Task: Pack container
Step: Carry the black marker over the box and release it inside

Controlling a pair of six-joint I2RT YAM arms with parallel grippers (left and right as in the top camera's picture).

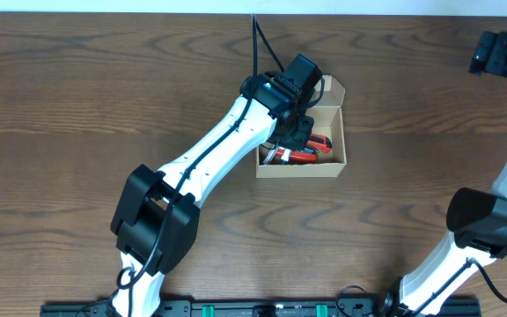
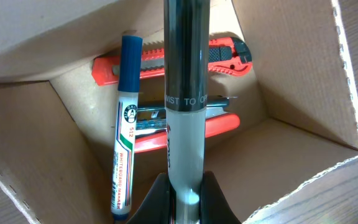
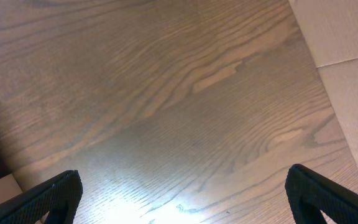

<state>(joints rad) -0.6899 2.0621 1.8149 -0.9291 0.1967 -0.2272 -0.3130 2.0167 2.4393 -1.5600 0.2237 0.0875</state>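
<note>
My left tool (image 2: 185,190) is closed tight on a pen (image 2: 184,74) with a dark cap and a pale barrel. The pen runs straight out from between my fingers (image 2: 151,202) into the open cardboard box (image 2: 291,62). From overhead, the box (image 1: 333,167) sits on the wooden worktop (image 1: 77,88), a little right of centre toward the far edge. Its flap is folded back on the far side, and my left tool (image 1: 296,119) is over its opening.

At the bottom of the box, on the left, lies a whiteboard marker (image 2: 126,130) with a blue cap. Beyond it, a red utility knife (image 2: 225,59) lies crosswise against the far wall. Nearer to me is a hand tool with red handles (image 2: 219,124) and a metal middle, partly hidden behind the pen, so I cannot tell just what it is.

Well off to the right, near the far corner of the worktop, my right tool (image 1: 500,53) has its fingers (image 3: 48,199) spread wide, with only bare wood between them.
</note>
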